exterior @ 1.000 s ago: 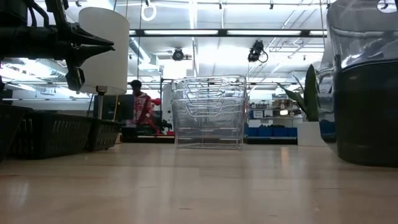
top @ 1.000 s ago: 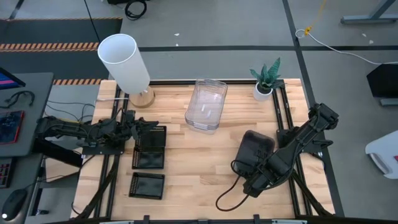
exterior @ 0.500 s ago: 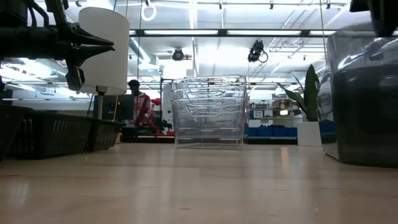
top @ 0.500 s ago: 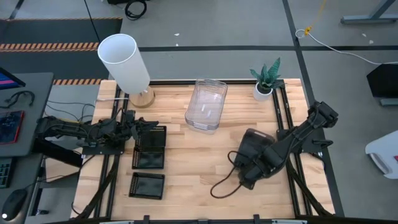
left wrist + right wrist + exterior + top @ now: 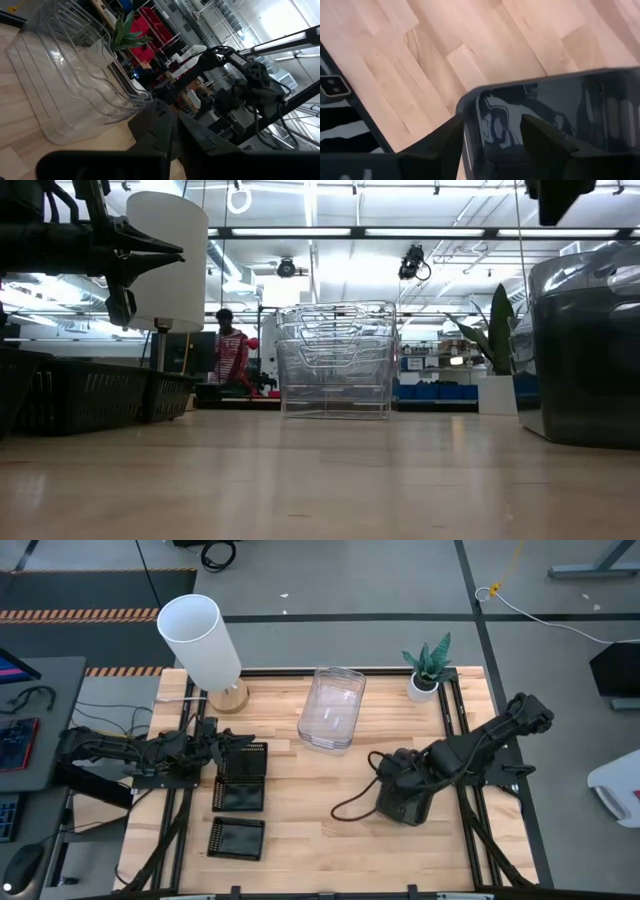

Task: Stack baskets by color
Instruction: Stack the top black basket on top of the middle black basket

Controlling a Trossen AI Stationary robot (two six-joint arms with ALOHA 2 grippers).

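Note:
The smoky dark grey baskets (image 5: 408, 802) stand nested in one stack on the table's right half; they also fill the right edge of the low view (image 5: 590, 350). My right gripper (image 5: 492, 130) hangs open above that stack, pointing down, one finger to each side of the top basket's rim (image 5: 470, 97) and clear of it. The clear baskets (image 5: 332, 708) stand stacked at the far middle. Three black grid baskets (image 5: 241, 778) sit at the left. Above them my left gripper (image 5: 215, 745) waits level and shut, with nothing in it.
A white lamp (image 5: 200, 640) stands at the far left corner and a small potted plant (image 5: 428, 668) at the far right. The right arm's cable (image 5: 350, 810) loops over the wood left of the grey stack. Bare wood lies in the middle and along the near edge.
My right gripper has opened and let go of the top grey basket, which has sunk into the stack below it. The gripper has then risen and swung toward the table's far edge. The stack stays in place.

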